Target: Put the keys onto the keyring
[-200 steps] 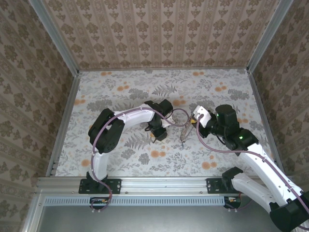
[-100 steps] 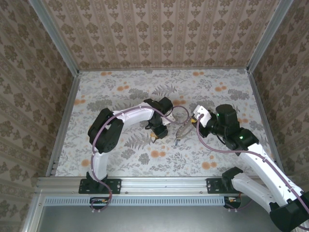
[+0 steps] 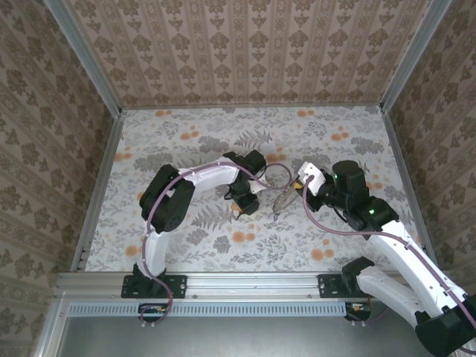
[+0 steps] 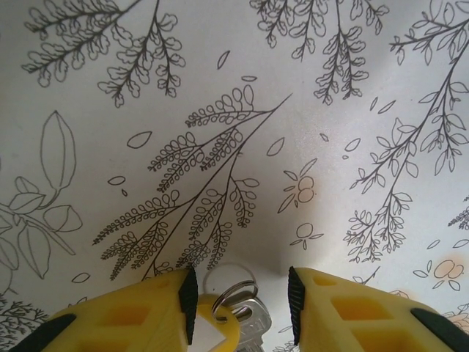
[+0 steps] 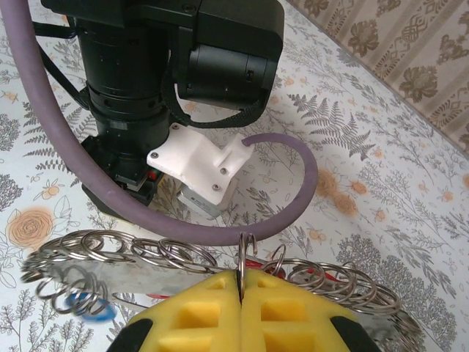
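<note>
Locate the keyring (image 5: 146, 249) nipped by one of its thin loops in the tightly clenched right gripper (image 5: 240, 273), strung out from 9 to 3 o'clock across the right wrist view just past the fingertips; note what looks like a blue key head (image 5: 88, 308) near its 9 o'clock end; in the top view find the same keyring (image 3: 280, 199) trailing from the right gripper (image 3: 291, 190) towards 7 o'clock, just beside the left gripper (image 3: 240, 210) and at about 3 o'clock from it; in the left wrist view read the left gripper (image 4: 240, 275) as part-way released, jaws standing apart over the table (image 4: 220, 110); find a yellow-headed key (image 4: 218, 331) with a small split ring (image 4: 236, 287) between the jaws, lying against the 9 o'clock pad with a clear gap towards the 3 o'clock pad; judge no firm grasp established yet; leave the key's long axis undecided, most of it being cut off at the frame edge; treat the left arm as the one nearer this key; expect the coming move to turn on the short passage from key to held keyring; watch the purple cable (image 5: 293, 198) and the left arm's black wrist (image 5: 146, 73), both crowding the keyring from 12 o'clock.
</note>
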